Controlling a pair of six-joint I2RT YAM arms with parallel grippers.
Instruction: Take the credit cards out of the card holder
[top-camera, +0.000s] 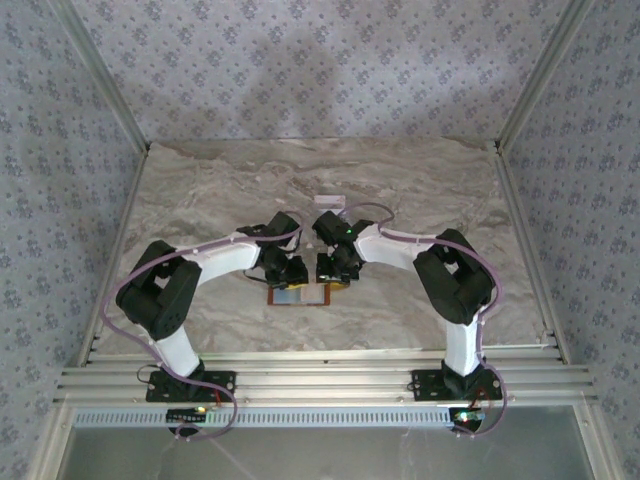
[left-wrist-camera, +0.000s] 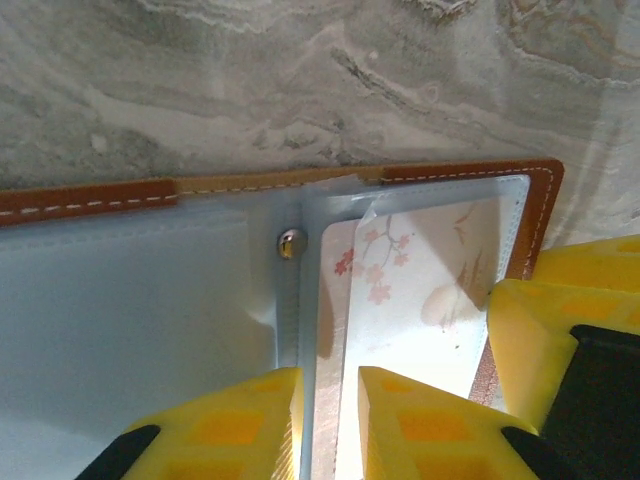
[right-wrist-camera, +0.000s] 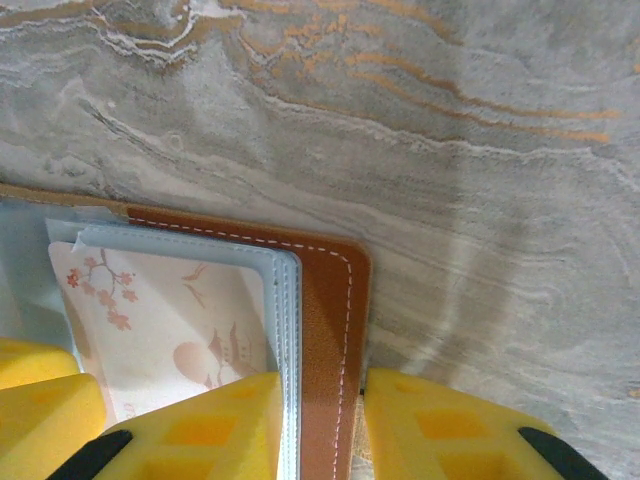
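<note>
The jaws of the left gripper (left-wrist-camera: 330, 385) are seen a little apart. The grey-blue edge of a pocket and the near edge of a card (left-wrist-camera: 420, 260) lie in the gap. Whether anything is pinched cannot be told. The jaws of the right gripper (right-wrist-camera: 322, 385) are likewise held slightly apart. One yellow finger (right-wrist-camera: 210, 430) is set over the pocket and the other stands just beyond the wallet's edge, so that the stitched brown border lies between them. A firm grip cannot be confirmed there either.

The card, pale with pink blossoms printed on it, is still lodged in the right-hand pocket of the wallet (left-wrist-camera: 90, 195), tilted a little. A small metal stud (left-wrist-camera: 291, 243) is seen beside the pocket's inner edge. The wallet is spread open and flat on the marbled table (right-wrist-camera: 450, 150), between the two arms. From above, a small whitish piece (top-camera: 329, 201) is seen on the table beyond the grippers, apart from the wallet. It is too small to be identified.
</note>
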